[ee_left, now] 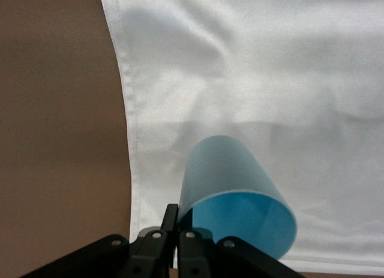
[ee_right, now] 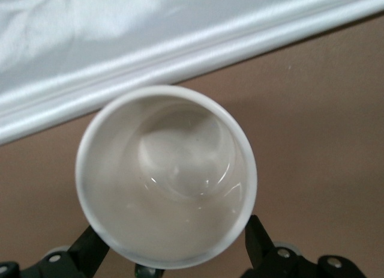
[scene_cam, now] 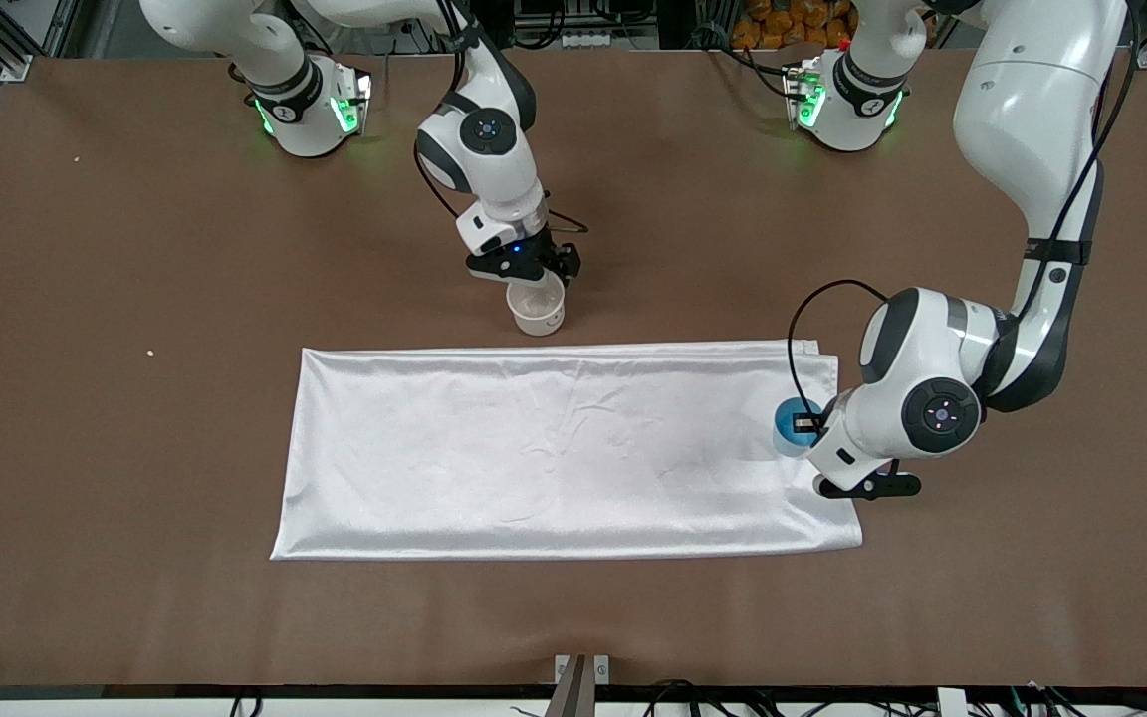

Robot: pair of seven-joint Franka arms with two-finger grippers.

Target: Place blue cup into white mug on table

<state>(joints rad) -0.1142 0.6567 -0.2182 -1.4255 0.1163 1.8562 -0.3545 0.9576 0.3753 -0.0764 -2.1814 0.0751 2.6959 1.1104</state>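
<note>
The blue cup [scene_cam: 788, 426] is at the white cloth's end toward the left arm. My left gripper [scene_cam: 805, 426] is shut on its rim. In the left wrist view the cup [ee_left: 225, 170] is tilted over the cloth, and the gripper [ee_left: 178, 217] pinches its wall, one finger outside and one inside. The white mug [scene_cam: 538, 305] stands on the brown table [scene_cam: 135, 299], just farther from the front camera than the cloth. My right gripper [scene_cam: 532, 277] is over it. In the right wrist view its fingers [ee_right: 257, 237] lie against both sides of the mug [ee_right: 167, 176]. The mug has no handle.
A white rectangular cloth [scene_cam: 554, 448] lies across the middle of the table; its long edge [ee_right: 180, 56] runs beside the mug. Two small crumbs [scene_cam: 150, 352] lie on the table toward the right arm's end. The robot bases stand along the table's edge farthest from the front camera.
</note>
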